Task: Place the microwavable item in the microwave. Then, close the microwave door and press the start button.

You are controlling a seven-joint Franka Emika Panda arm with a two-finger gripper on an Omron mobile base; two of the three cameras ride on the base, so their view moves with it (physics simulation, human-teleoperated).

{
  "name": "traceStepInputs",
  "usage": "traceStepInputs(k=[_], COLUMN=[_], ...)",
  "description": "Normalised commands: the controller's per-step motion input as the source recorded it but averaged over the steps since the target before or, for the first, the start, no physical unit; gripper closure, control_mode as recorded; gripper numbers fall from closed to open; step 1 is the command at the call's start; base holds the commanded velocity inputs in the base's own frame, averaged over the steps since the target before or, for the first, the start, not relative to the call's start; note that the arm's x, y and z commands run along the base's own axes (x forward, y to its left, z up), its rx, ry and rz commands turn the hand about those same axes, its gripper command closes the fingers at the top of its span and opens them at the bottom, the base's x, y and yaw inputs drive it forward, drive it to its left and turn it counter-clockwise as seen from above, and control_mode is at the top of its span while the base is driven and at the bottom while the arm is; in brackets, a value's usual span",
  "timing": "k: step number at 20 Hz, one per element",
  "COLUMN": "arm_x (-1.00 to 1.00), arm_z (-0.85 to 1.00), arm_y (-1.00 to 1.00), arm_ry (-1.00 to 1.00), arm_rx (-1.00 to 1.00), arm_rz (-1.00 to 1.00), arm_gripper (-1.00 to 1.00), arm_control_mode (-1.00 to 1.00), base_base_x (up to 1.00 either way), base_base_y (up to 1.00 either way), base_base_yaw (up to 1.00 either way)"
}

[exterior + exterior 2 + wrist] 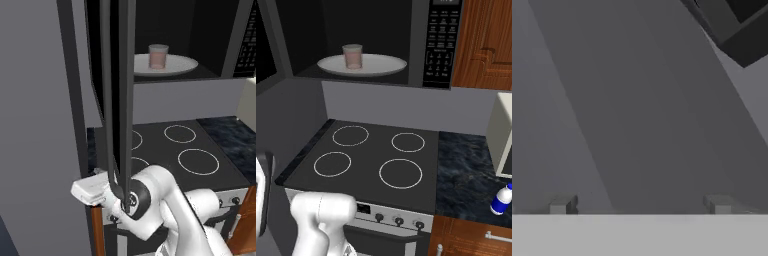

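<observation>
A white turntable plate (pixel 381 66) in the upper left of the right base view carries a clear glass tumbler (pixel 352 56), upright. At lower right, a white bottle with blue label (pixel 502 200) rests on the dark marbled counter (pixel 463 170).

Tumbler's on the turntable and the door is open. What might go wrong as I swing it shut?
1. The glass tumbler stands free on the plate; a slammed microwave door may tip it.
2. The end effector is open, facing a blank grey surface, so the push may slip.
</observation>
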Motion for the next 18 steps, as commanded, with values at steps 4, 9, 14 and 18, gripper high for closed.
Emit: traceStepInputs(k=[4, 9, 14, 18], arm_x=[-0.45, -0.63, -0.74, -0.69], arm_z=[-0.76, -0.59, -0.29, -0.23], arm_y=[0.42, 0.48, 0.72, 0.93], arm_ry=[-0.5, -0.49, -0.35, -0.29], arm_rx=[0.15, 0.24, 0.29, 0.38], arm_rz=[0.0, 0.0, 0.0, 0.0], arm_gripper=[-1.0, -1.0, -1.0, -1.0], arm_control_mode=[-1.0, -1.0, -1.0, -1.0], base_base_x=[0.0, 0.0, 0.0, 0.0], base_base_y=[0.0, 0.0, 0.0, 0.0], base_base_yaw=[0.0, 0.0, 0.0, 0.0])
